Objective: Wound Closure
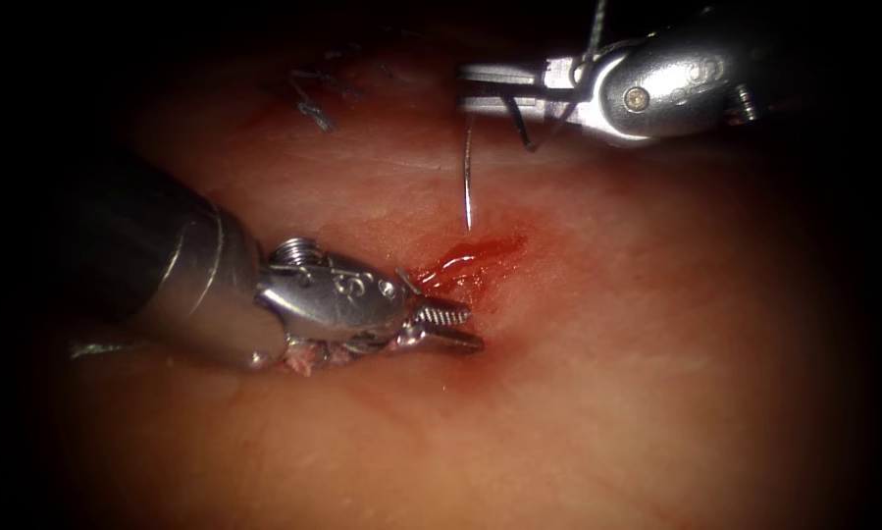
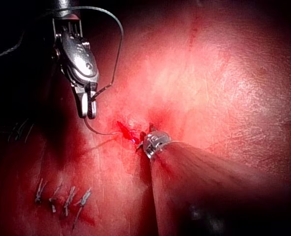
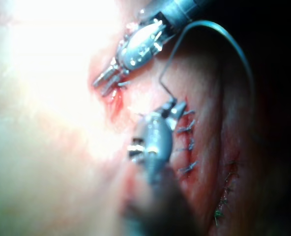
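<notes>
The tissue (image 1: 607, 324) carries a short cut wet with red fluid (image 1: 472, 253). My right tool (image 1: 656, 88) comes in from the upper right, its jaws (image 1: 480, 83) shut on the curved needle (image 1: 468, 167) near its thread end. The needle hangs down free of the tissue, with its point just above the red fluid. Dark thread (image 1: 521, 126) trails from those jaws and loops wide (image 2: 120, 34). My left tool (image 1: 333, 294) lies low on the left of the cut. Its jaws (image 1: 450, 327) are slightly open at the cut's lower end and hold nothing.
A row of earlier stitches (image 1: 313, 98) with cut thread ends sits at the far upper left, also seen as several dark stitches (image 2: 62, 196) and beside my right tool (image 3: 187, 142). The left tool's thick shaft (image 1: 156, 275) covers the tissue at lower left.
</notes>
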Tool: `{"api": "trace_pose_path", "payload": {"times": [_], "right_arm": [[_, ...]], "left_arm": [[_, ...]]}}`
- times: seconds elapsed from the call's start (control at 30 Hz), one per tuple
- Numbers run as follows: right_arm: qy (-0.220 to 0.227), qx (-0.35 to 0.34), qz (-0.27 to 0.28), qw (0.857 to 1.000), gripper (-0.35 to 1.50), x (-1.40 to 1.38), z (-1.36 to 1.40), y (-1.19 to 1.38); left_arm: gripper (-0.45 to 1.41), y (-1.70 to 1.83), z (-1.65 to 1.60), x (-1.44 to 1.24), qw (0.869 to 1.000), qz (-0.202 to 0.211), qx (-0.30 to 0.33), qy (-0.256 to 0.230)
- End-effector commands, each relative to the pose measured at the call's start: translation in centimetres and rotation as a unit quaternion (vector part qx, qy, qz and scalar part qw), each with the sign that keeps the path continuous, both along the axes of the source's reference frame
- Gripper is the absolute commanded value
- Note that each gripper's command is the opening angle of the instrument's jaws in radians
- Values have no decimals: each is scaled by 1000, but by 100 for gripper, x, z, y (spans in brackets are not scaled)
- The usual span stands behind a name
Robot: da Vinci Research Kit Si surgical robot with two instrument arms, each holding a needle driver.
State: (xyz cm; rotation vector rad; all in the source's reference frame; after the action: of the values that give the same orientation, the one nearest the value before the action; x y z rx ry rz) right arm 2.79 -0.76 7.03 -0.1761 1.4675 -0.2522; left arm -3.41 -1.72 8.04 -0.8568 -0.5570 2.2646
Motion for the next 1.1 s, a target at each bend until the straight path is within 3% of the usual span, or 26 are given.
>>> {"api": "trace_pose_path", "payload": {"times": [0.03, 1.1], "right_arm": [[2, -1, 0, 1000, -35, 8, 5, -1], [4, -27, -7, 1000, -35, 12, 21, -13]], "left_arm": [[-5, -4, 4, -4, 1000, 0, 1, -1], [-7, -1, -6, 2, 1000, 3, 5, -4]]}}
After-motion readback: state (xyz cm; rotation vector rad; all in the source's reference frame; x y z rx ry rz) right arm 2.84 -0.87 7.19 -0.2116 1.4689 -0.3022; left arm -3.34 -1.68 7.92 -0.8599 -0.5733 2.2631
